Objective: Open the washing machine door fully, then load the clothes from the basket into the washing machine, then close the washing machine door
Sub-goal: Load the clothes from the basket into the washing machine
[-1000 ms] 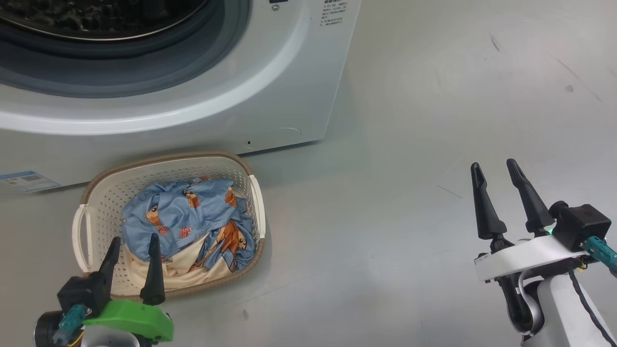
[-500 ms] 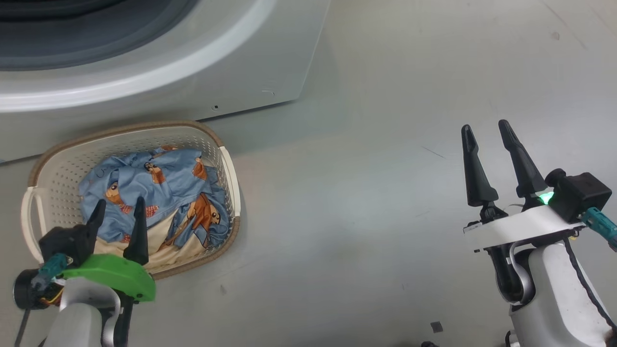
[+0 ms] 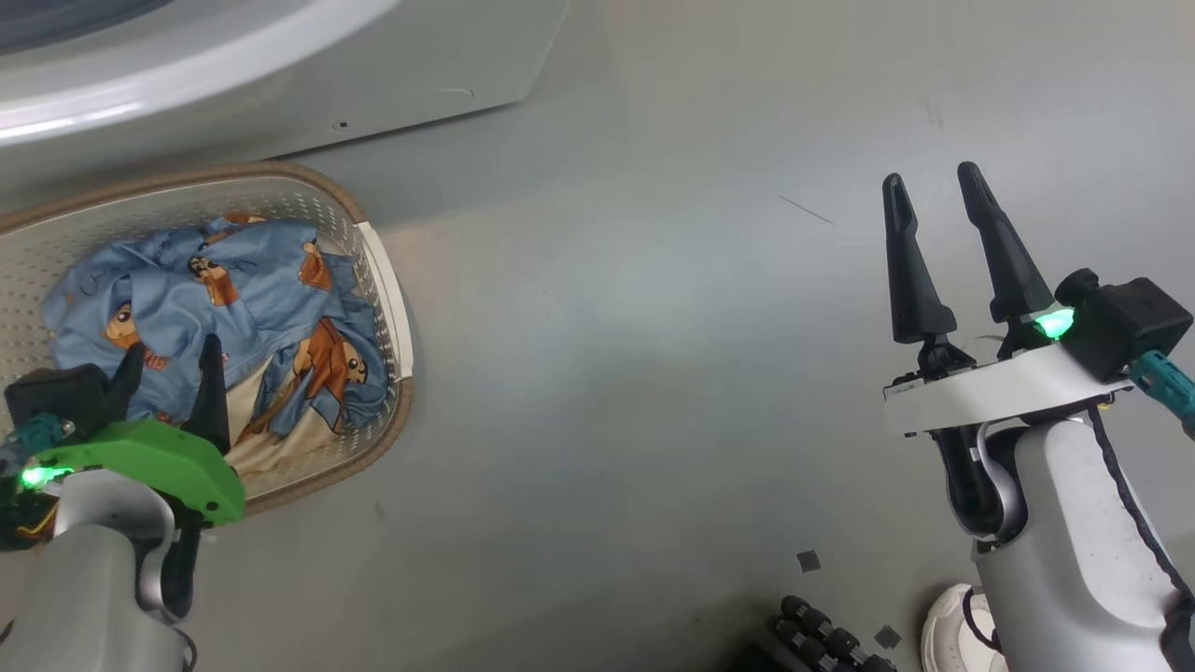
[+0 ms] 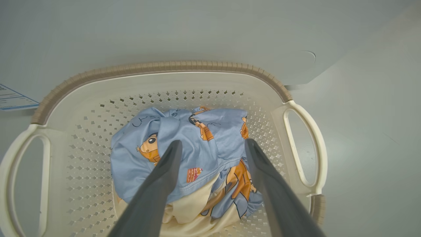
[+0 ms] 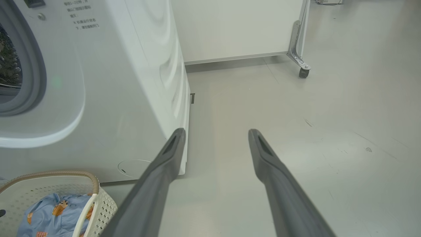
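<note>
- Head view: the left pincer [image 3: 171, 350] hangs over the near end of the basket [image 3: 280, 171]. Its two dark fingers are spread wide, with nothing between them.
- Left wrist view: those fingers [image 4: 164, 171] frame the clothes [image 4: 131, 164] from above. Whether the tips touch the fabric cannot be told.
- The clothes lie bunched inside the basket: light-blue pieces printed with orange-brown cartoon figures, over a plain cream piece [image 4: 194, 207].
- The basket stands on the grey floor [image 3: 653, 327], just in front of the washing machine [image 3: 420, 56]. A blue sticker [image 4: 13, 98] shows on the machine's white front.
- The right pincer [image 3: 931, 175] is raised over bare floor, well apart from the basket and to its right. Its fingers are wide apart and empty.
- Right wrist view: the machine's grey gasket [image 5: 31, 65] and steel drum [image 5: 8, 65] show at the left edge. The basket's corner, with blue fabric in it, sits below them.
</note>
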`<state>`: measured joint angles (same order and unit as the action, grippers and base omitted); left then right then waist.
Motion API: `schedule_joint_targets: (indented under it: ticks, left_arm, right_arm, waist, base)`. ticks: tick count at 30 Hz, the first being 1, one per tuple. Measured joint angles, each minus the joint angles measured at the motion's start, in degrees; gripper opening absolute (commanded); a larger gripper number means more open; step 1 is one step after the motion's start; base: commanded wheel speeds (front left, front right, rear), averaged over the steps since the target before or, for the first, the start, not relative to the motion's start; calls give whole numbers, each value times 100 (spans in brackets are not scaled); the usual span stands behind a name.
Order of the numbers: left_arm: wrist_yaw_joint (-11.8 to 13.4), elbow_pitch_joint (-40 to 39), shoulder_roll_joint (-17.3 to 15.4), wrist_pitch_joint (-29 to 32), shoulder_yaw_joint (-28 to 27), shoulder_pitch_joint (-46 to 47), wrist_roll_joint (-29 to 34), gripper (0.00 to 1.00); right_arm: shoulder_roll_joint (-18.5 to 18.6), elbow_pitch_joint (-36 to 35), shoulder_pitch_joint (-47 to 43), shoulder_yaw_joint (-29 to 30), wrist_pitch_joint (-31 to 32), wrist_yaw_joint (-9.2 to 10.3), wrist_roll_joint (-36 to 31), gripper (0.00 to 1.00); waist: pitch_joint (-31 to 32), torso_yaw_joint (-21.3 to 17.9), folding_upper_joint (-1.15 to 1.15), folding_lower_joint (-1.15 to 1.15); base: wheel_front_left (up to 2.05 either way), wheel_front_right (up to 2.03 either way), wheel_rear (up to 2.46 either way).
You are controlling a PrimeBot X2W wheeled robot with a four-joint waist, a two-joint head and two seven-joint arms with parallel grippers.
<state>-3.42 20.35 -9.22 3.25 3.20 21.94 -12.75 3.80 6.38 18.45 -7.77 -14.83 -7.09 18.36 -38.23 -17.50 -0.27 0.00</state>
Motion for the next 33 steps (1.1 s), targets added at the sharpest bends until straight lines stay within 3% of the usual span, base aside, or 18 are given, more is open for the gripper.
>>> schedule_joint_targets:
  ticks: [14, 33]
  left_arm:
    - [14, 469, -382, 414, -288, 776, -80, 100]
    - [15, 917, -580, 666, -290, 1603, -78, 100]
  right_arm:
    - [-24, -25, 471, -71, 0, 0, 41, 100]
    - [-26, -80, 823, -163, 0, 0, 41, 100]
  waist:
    - [-848, -216, 0, 0]
    - [-1639, -335, 0, 0]
  base:
    - [0, 0, 0]
    - [0, 0, 0]
